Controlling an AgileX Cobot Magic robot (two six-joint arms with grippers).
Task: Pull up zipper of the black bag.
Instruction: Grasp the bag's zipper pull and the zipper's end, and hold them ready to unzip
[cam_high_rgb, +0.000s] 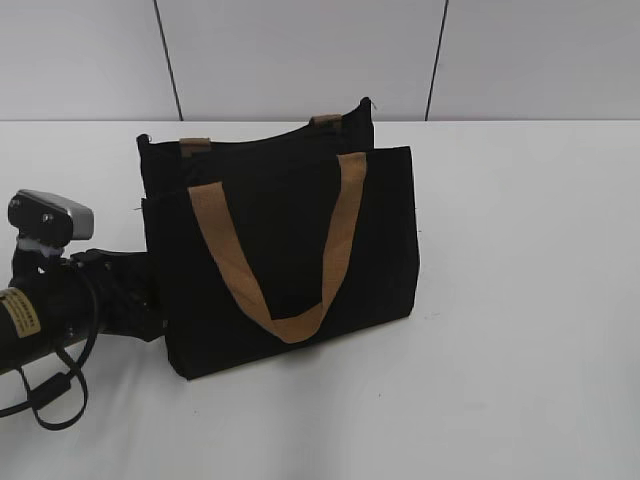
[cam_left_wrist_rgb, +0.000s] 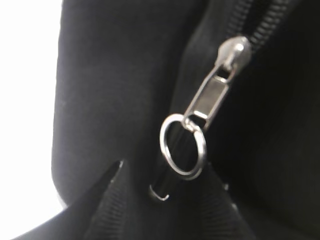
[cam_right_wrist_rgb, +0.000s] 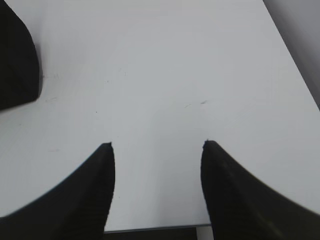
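Note:
The black bag stands upright on the white table, tan handle hanging down its front. My left gripper is against the bag's left end. In the left wrist view the zipper is a silver pull tab hanging from its slider on the black zip, with a silver ring at its lower end. My left gripper is open, its two fingertips either side of the ring and not pinching it. My right gripper is open and empty over bare table, with a corner of the bag at its upper left.
The white table stretches to the right of the bag. A grey wall stands behind it. The table's near edge shows below my right fingers. A black cable loops under my left arm.

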